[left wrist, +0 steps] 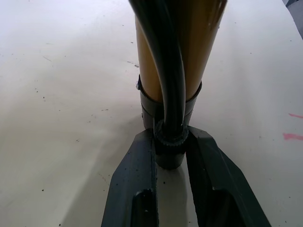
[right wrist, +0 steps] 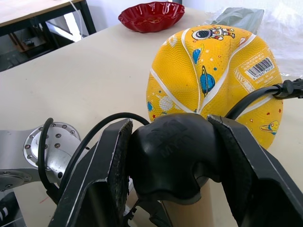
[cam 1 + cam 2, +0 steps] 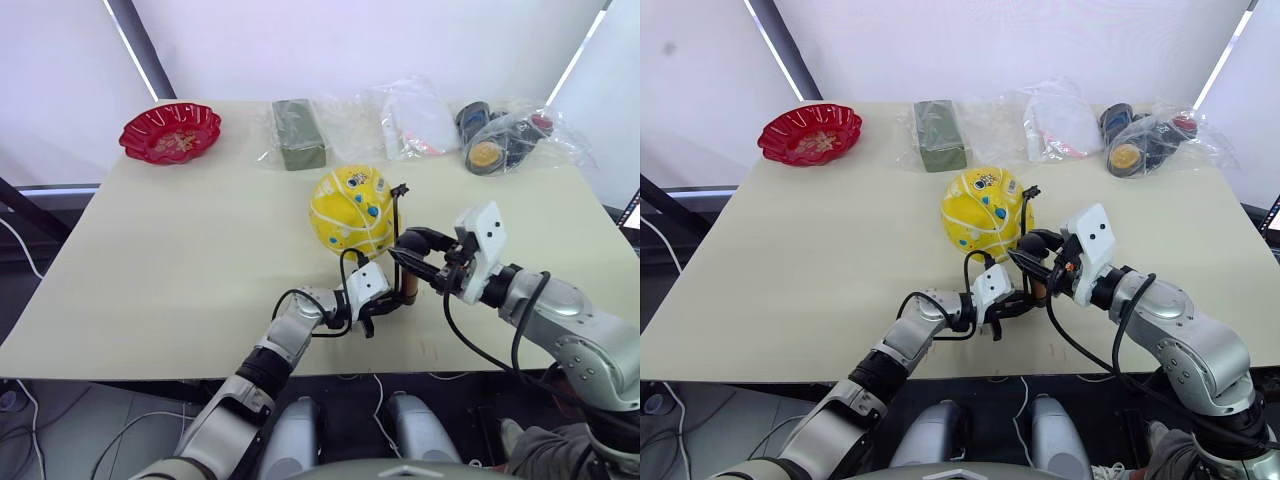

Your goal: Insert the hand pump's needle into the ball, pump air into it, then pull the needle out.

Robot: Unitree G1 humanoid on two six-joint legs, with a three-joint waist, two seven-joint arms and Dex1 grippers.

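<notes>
Left gripper (image 3: 385, 300): closed on the black bottom cap of the hand pump (image 3: 408, 283), one finger (image 1: 137, 189) seen on each side of the hose fitting, near the table's front edge.
Right gripper (image 3: 412, 258): clamped on the pump's black T-handle (image 2: 173, 153), the handle wedged between both fingers.
Hand pump: held upright on the tabletop, its gold-bronze cylinder seen between the two grippers, just in front of the ball.
Hose (image 3: 400, 215): seen curving from the pump's base up beside the ball; its black end fitting (image 2: 293, 88) lies at the ball's right side. Whether the needle is in the ball cannot be told.
Ball (image 3: 350, 210): yellow, resting on the table near the middle, just behind the pump.
Table (image 3: 180, 260): pale beige top, faintly speckled and marked.
Far edge: a red bowl (image 3: 170, 131) at the left, a dark green block (image 3: 298, 132) in clear wrap, clear plastic bags (image 3: 420, 120) with assorted items at the right.
Room: white blinds (image 3: 350, 40) behind the table.
</notes>
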